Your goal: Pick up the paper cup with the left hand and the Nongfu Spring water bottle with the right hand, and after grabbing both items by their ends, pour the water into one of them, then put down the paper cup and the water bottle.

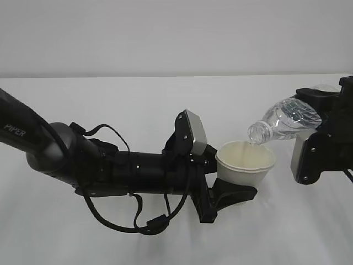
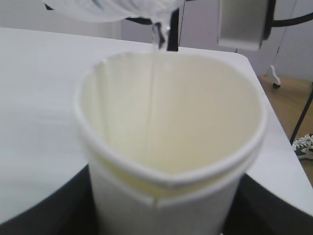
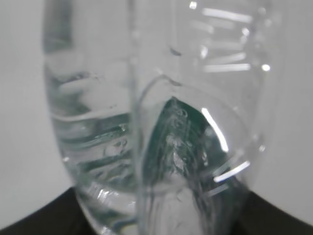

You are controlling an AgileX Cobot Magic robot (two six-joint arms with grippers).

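left hand (image 1: 234, 190): clamped on paper cup (image 1: 245, 162), upright
right hand (image 1: 325, 130): clamped on nongfu spring water bottle (image 1: 284, 121), neck tilted over cup rim
water (image 2: 155, 41): thin stream into cup

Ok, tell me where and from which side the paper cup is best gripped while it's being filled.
Grip the paper cup low on its wall, side-on from the left, as the left gripper does now. The cup tapers and its rim already looks squeezed out of round, so a light hold low down seems safest. That keeps the mouth clear for the tilted bottle, pouring from the right.
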